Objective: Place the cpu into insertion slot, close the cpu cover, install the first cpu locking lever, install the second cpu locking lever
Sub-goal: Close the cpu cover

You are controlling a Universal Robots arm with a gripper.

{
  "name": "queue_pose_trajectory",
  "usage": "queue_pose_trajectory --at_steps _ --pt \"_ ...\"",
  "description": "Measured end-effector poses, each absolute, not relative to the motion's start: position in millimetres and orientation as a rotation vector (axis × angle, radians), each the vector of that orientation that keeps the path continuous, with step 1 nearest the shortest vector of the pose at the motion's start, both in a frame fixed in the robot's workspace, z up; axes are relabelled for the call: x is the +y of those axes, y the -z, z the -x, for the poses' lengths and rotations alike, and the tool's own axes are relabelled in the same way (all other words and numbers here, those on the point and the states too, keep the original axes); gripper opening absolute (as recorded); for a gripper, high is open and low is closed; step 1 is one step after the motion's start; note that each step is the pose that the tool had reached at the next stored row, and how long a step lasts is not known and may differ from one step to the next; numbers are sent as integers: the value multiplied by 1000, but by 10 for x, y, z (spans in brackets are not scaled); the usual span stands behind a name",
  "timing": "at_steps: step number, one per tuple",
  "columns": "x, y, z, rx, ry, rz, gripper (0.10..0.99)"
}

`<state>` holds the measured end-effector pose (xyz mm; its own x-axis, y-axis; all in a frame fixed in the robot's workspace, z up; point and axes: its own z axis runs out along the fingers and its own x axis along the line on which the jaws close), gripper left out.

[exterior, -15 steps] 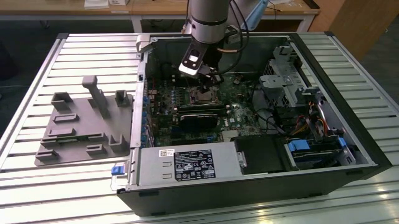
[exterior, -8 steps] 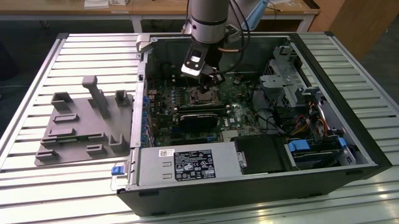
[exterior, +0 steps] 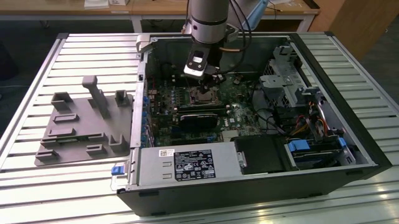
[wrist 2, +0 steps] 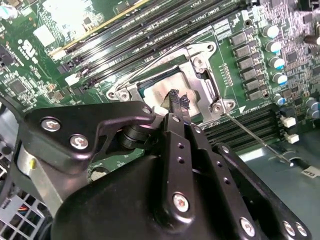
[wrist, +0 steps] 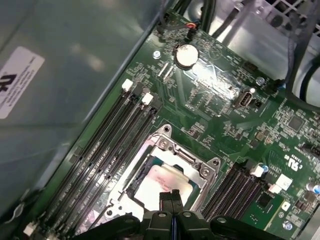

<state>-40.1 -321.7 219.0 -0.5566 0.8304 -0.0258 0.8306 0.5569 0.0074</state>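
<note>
- Slatted metal worktop carries an open computer case; a grey fixture tray lies beside it, on the exterior view's left.
- Green motherboard lies inside the case.
- Gripper hangs over the socket, fingers pressed together, holding nothing, tips at or just above the cpu.
- cpu cover frames the cpu; seems lowered flat, not certain.
- cpu sits in the insertion slot, pale face up.
- Thin wire lever angles away from the socket's corner.

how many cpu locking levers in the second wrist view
2. One locking lever runs along the socket beside the memory slots; the other locking lever sticks out from its opposite corner.
</note>
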Motion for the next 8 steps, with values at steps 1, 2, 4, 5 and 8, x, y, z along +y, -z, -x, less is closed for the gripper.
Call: queue_pose_trajectory --at_steps 1,2,4,5,8 --pt "-3217 -2190 401 2759 9 -1447 106" --pt "-3217 -2190 401 2770 10 -1424 106" --pt "-3217 -2189 401 2792 10 -1381 106" --pt "-3217 -2188 401 2803 9 -1358 106" --pt "-3217 -2187 401 2834 10 -1291 106"
